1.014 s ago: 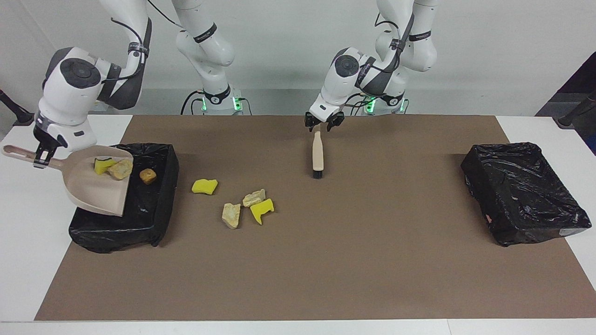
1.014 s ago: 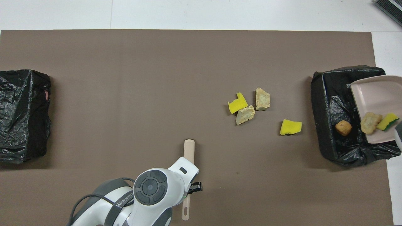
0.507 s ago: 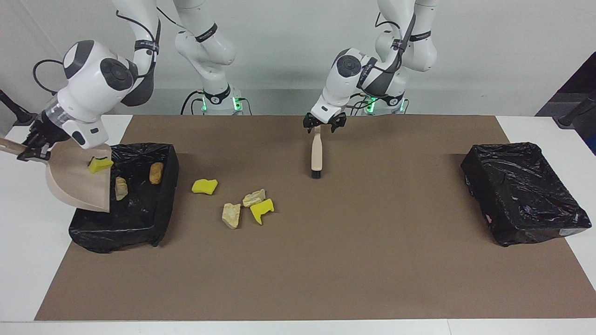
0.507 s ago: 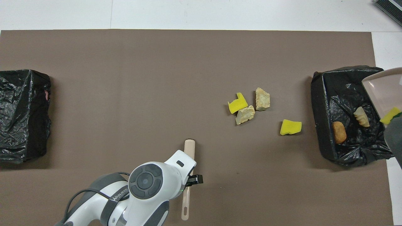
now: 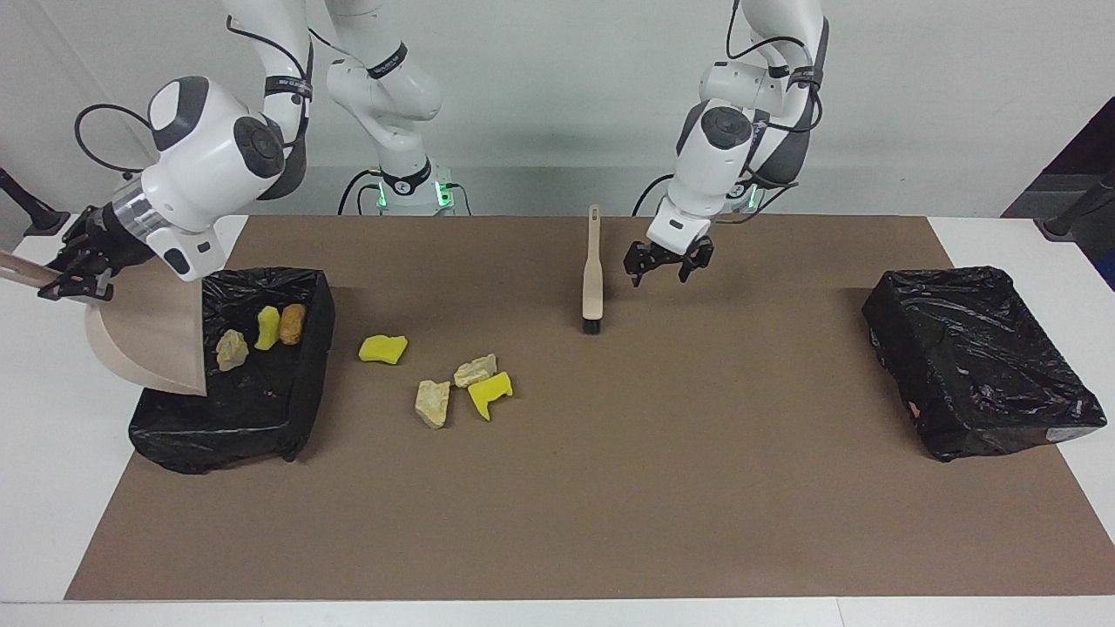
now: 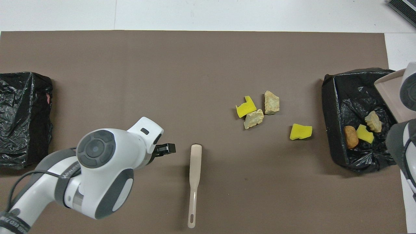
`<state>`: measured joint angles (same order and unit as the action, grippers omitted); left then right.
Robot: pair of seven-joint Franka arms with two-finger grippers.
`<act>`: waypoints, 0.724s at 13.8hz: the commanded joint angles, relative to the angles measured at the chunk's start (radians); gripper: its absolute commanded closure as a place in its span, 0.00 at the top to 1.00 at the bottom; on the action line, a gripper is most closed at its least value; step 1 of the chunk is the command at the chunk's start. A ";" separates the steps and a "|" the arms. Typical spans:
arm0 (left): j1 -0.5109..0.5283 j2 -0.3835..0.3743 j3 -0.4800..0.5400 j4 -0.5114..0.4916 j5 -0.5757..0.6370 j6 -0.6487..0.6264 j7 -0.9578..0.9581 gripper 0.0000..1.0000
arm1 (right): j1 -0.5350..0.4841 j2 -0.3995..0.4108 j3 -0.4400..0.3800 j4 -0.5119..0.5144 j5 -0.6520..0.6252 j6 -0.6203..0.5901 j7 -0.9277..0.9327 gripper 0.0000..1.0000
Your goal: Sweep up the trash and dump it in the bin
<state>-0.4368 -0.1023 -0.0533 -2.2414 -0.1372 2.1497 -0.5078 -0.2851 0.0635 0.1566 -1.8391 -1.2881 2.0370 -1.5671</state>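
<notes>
My right gripper (image 5: 74, 280) is shut on the handle of the beige dustpan (image 5: 157, 335), which is tipped steeply over the black-lined bin (image 5: 296, 409) at the right arm's end. Three trash pieces lie in that bin (image 6: 329, 113): beige (image 5: 231, 348), yellow (image 5: 267, 326) and orange-brown (image 5: 293, 322). Several more trash pieces lie on the brown mat beside the bin, two yellow (image 5: 383, 348) (image 5: 490, 394) and two beige (image 5: 433, 403) (image 5: 475, 370). The brush (image 5: 593, 279) lies flat on the mat. My left gripper (image 5: 666, 261) hangs open and empty beside its handle.
A second black-lined bin (image 5: 980, 357) sits at the left arm's end of the table (image 6: 22, 117). The brown mat (image 5: 610, 488) covers most of the white table. In the overhead view the left arm's wrist (image 6: 107, 162) covers part of the mat next to the brush (image 6: 195, 169).
My left gripper opened off the brush handle, rose and moved toward the left arm's end. The dustpan tipped further, and the beige and yellow pieces slid from it into the bin.
</notes>
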 commanded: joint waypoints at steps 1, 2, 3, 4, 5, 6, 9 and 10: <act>0.104 -0.013 -0.007 0.072 0.018 -0.143 0.139 1.00 | 0.029 -0.005 0.003 0.026 -0.065 -0.023 0.033 0.00; 0.136 -0.026 -0.005 0.074 0.019 -0.160 0.194 1.00 | 0.030 -0.008 0.003 0.044 -0.054 -0.023 0.029 0.00; 0.179 -0.046 -0.007 0.077 0.037 -0.171 0.251 1.00 | 0.031 -0.014 0.004 0.060 -0.045 -0.024 0.030 0.00; 0.222 -0.065 -0.007 0.086 0.051 -0.198 0.305 1.00 | 0.032 -0.019 0.014 0.069 -0.018 -0.024 0.035 0.00; 0.262 -0.076 -0.007 0.110 0.051 -0.246 0.362 1.00 | 0.032 -0.022 0.017 0.089 0.063 -0.026 0.036 0.00; 0.311 -0.076 -0.007 0.162 0.051 -0.308 0.435 1.00 | 0.034 -0.024 0.018 0.112 0.154 -0.037 0.041 0.00; 0.417 -0.057 -0.007 0.336 0.053 -0.457 0.540 1.00 | 0.067 -0.008 0.018 0.173 0.411 -0.135 0.194 0.00; 0.440 -0.057 -0.007 0.363 0.054 -0.471 0.561 1.00 | 0.093 -0.001 0.020 0.181 0.465 -0.153 0.256 0.00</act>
<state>-0.0420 -0.1766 -0.0462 -1.9614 -0.1004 1.7447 0.0112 -0.2268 0.0444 0.1681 -1.6948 -0.9191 1.9364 -1.4196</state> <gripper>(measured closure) 0.000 0.687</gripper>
